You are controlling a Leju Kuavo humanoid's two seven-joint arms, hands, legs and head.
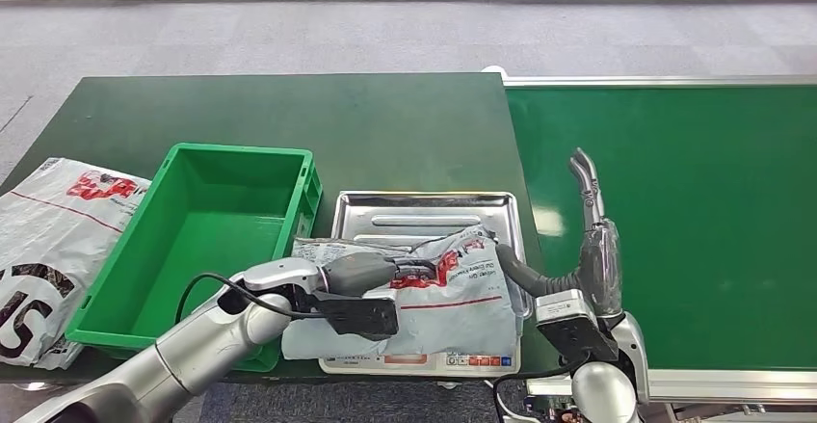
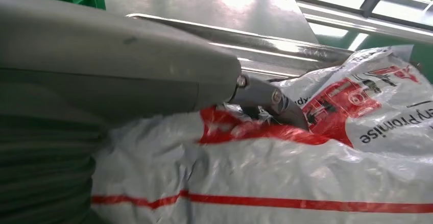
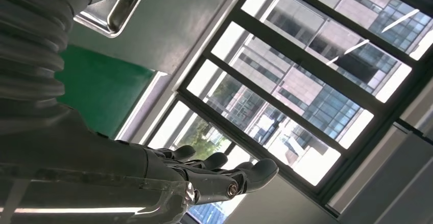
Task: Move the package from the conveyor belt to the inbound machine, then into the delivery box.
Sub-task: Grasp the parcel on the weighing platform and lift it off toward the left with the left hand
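White and red package [image 1: 453, 298] lying crumpled on the steel tray [image 1: 424, 206], just right of the green crate [image 1: 207, 240]. Left hand [image 1: 371, 274] resting on its near-left part, fingers [image 2: 268, 99] pressed into the plastic, grasp impossible to confirm. Right hand [image 1: 590, 221] raised above the green conveyor belt [image 1: 694, 211], fingers [image 3: 224, 175] extended, grasping nothing. Second printed bag [image 1: 48, 250] at far left.

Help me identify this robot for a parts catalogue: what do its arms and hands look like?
Both arms are smooth silver tubes with rounded joints. A black cable loops along the left forearm, and a black box sits at the left wrist, a silver-grey and black one at the right. The left hand has a grey shell and darker fingers; the right hand is grey too, with a ribbed grey cover behind it.
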